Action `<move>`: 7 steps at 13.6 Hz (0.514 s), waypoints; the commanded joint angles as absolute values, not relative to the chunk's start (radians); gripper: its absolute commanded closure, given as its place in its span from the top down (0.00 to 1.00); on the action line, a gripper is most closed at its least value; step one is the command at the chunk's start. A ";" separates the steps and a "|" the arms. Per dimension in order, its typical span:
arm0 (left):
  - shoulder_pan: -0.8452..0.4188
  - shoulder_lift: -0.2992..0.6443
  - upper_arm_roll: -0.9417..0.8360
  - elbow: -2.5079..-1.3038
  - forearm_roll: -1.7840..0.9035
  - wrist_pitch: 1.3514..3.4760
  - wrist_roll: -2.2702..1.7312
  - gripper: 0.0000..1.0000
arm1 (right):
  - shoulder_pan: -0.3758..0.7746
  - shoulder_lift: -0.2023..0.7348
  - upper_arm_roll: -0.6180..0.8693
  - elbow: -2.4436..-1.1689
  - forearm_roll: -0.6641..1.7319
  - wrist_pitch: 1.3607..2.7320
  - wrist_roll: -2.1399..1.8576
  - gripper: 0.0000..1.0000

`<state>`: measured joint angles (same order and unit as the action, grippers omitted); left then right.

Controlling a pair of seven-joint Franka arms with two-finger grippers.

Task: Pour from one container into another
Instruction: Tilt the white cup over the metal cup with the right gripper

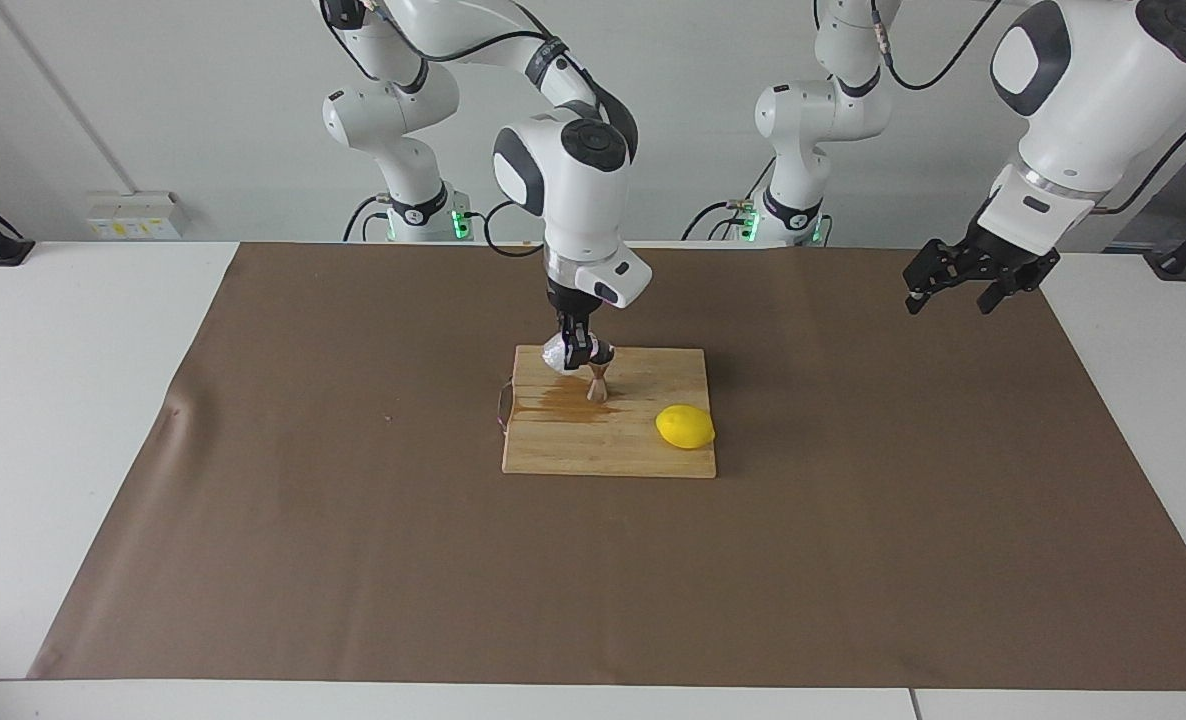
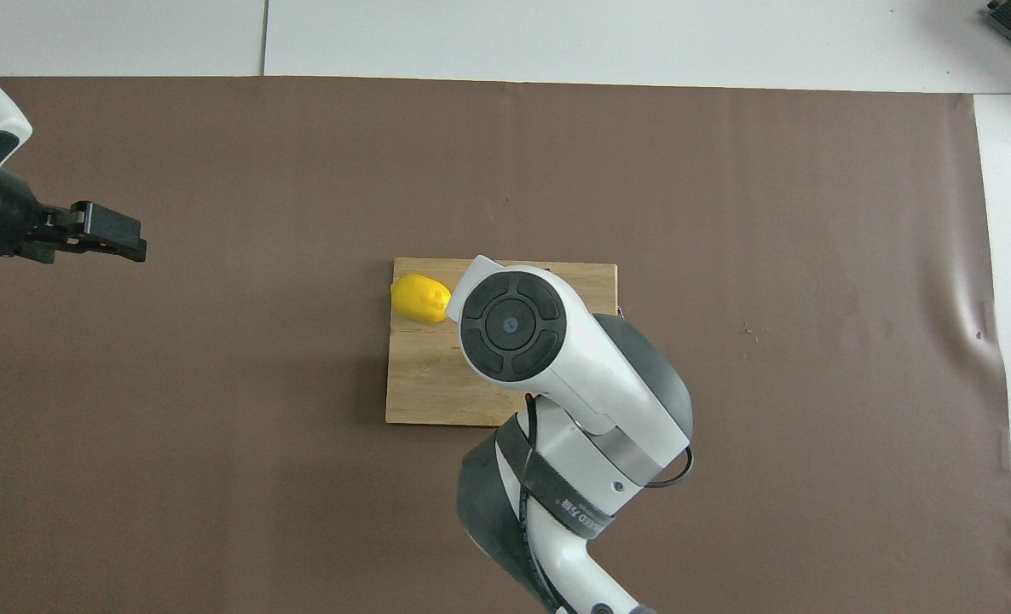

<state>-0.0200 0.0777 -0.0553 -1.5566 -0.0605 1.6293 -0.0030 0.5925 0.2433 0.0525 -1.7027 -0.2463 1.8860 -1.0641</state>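
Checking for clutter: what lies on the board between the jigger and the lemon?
Only bare wood of the cutting board separates the jigger from the lemon; the facing view shows it, the right arm hides it overhead.

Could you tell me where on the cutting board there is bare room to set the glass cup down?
On the cutting board, the strip along the edge farthest from the robots, beside the lemon, is bare. It is crowded around the jigger, where the right gripper holds the glass cup.
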 commanded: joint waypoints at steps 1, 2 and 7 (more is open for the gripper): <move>-0.026 0.074 -0.046 -1.555 -0.063 1.623 0.028 1.00 | 0.601 0.247 0.057 -1.684 -0.304 1.862 -1.039 0.00; -0.028 0.075 -0.045 -1.551 -0.052 1.612 0.028 1.00 | 0.620 0.245 0.057 -1.687 -0.333 1.855 -1.022 0.00; -0.044 0.060 -0.058 -1.546 -0.012 1.569 0.013 1.00 | 0.659 0.245 0.058 -1.690 -0.400 1.850 -0.993 0.00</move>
